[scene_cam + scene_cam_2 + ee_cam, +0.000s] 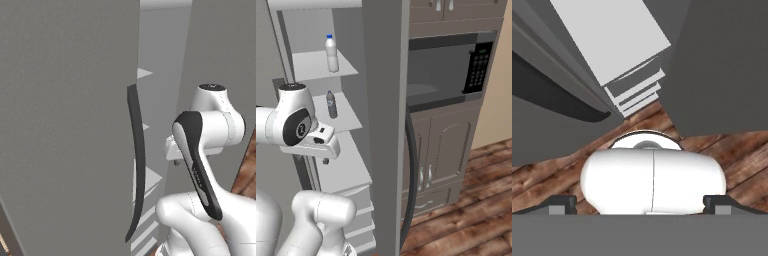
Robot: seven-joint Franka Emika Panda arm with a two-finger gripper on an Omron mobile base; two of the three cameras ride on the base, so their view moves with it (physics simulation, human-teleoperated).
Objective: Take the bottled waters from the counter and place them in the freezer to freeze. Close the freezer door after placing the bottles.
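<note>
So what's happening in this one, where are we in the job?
Both bottled waters are already inside the freezer: the whitish bottle stands on an upper shelf and the darker bottle on the shelf below. The freezer door is not shut yet; a gap beside its dark handle shows the pale shelves. The gripper is open and holds nothing, pointing down toward the wooden floor. Closing the door is what remains.

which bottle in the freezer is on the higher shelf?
The whitish bottle stands on the upper shelf; the darker see-through bottle stands one shelf below it.
</note>
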